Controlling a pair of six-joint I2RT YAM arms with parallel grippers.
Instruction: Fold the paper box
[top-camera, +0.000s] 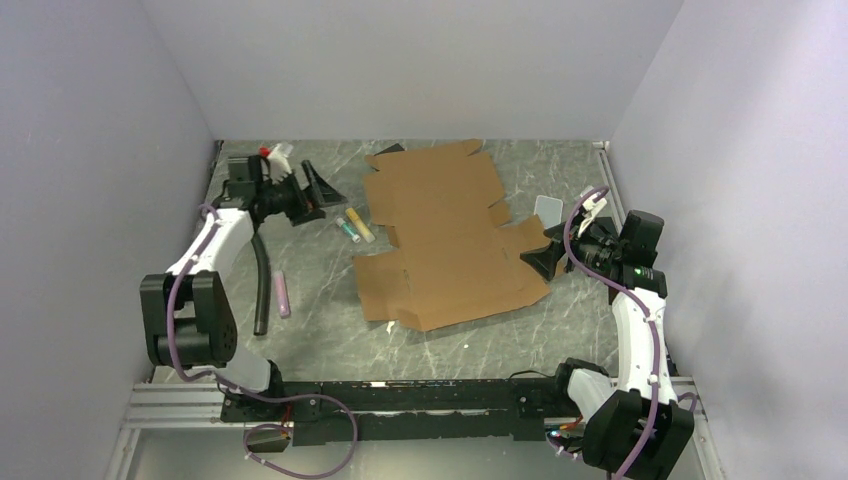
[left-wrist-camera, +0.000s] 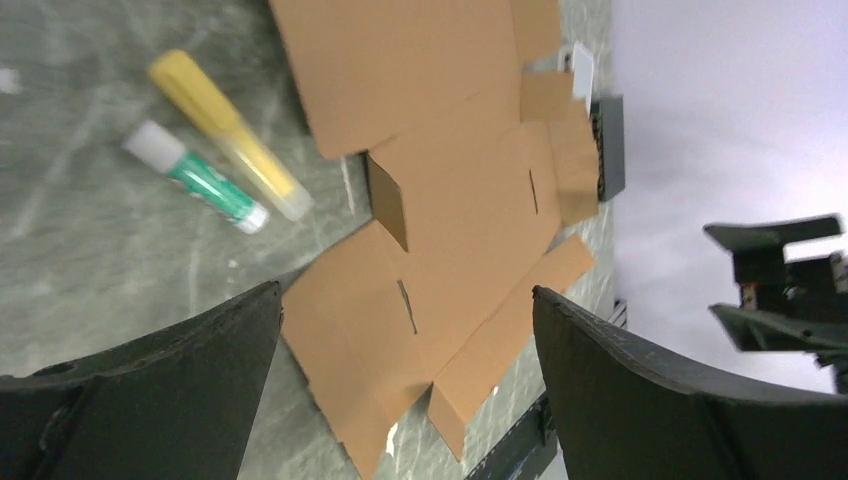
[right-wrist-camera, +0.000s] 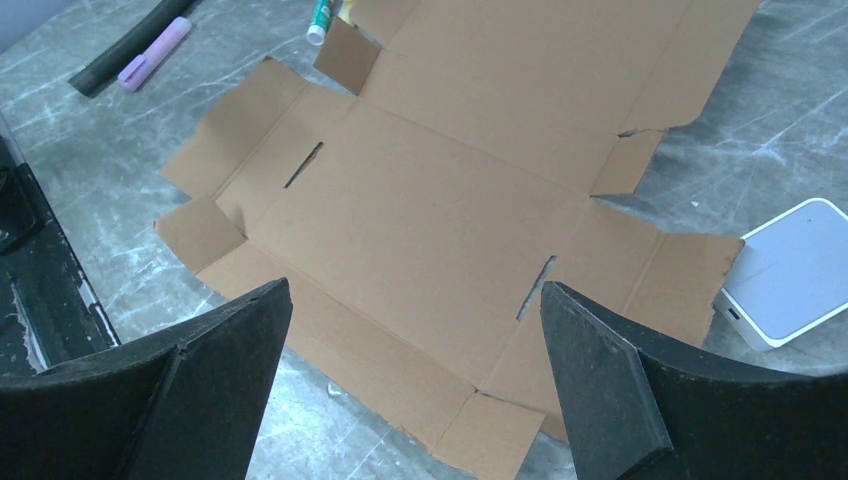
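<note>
Seen from above, the left hand sat at about ten o'clock from the paper box, its two dark fingers spread wide with nothing between them. It was off the box and pointing toward it across the grey marbled counter.

At about six o'clock from that hand, a black hose lay curved on the counter, with a purple marker just beside it on the right. Between the left hand and the box lay a green-labelled glue stick and a yellow stick, side by side and close to the box's left edge.

The box lay in the middle of the counter, opened out as one flat brown sheet with its creases, slots and tabs facing up. One small flap on its left side stood partly raised, and other flaps were partly raised too.

A white square container sat at about two o'clock from the box's centre, just beside the corner of a right-hand flap.

The right hand was at about four o'clock from the box's centre, at its right edge. Its fingers were also fully apart and held nothing. From its wrist view they framed the near flaps, but they did not touch the cardboard.
</note>
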